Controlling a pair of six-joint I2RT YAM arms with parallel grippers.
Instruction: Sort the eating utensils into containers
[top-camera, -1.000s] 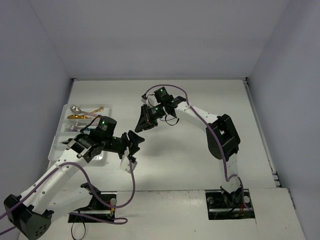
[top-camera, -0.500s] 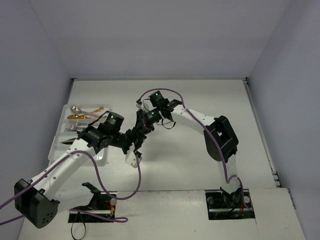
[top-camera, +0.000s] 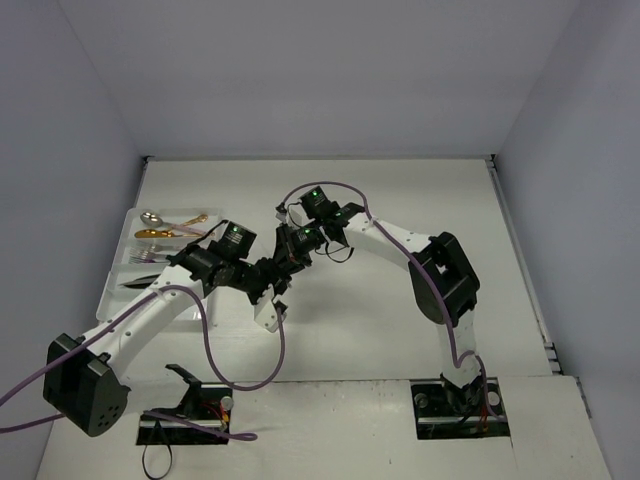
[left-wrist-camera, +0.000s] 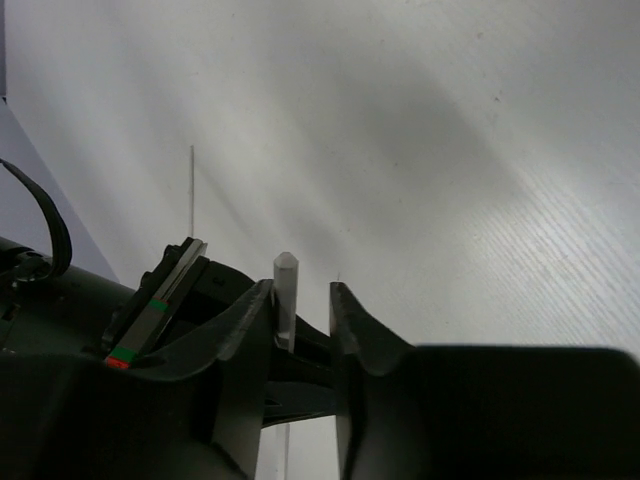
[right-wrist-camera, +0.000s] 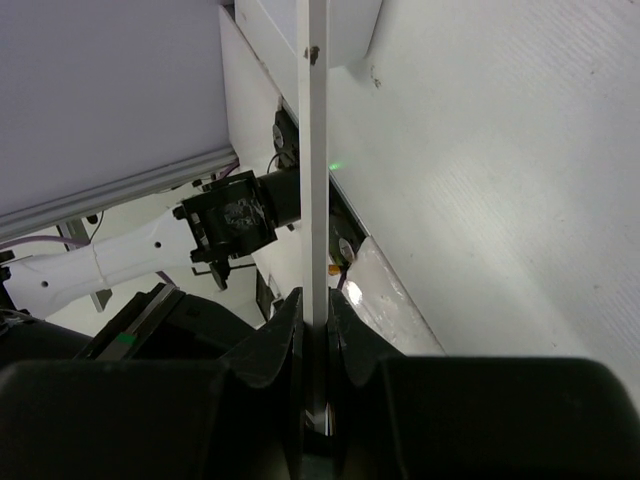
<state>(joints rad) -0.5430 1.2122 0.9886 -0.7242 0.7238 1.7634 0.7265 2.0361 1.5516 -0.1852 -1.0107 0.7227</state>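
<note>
Pale stick: thin, straight; spans between the two grippers at mid-table, right of the tray.
Right gripper: pressed tight on the stick's near end.
Left gripper: jaws spread; the stick's tip sits between them, close against one finger, with a gap to the other.
White tray: at the table's left edge; gold spoons and a silver spoon lie in its far compartments.

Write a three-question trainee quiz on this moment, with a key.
1. True or false: the right gripper is shut on the pale stick.
2. In the top view, where is the white tray? A) on the left B) on the right C) between the arm bases
3. Fill in: the jaws of the left gripper stand on either side of the stick's ____.
Key: 1 true; 2 A; 3 tip.
</note>
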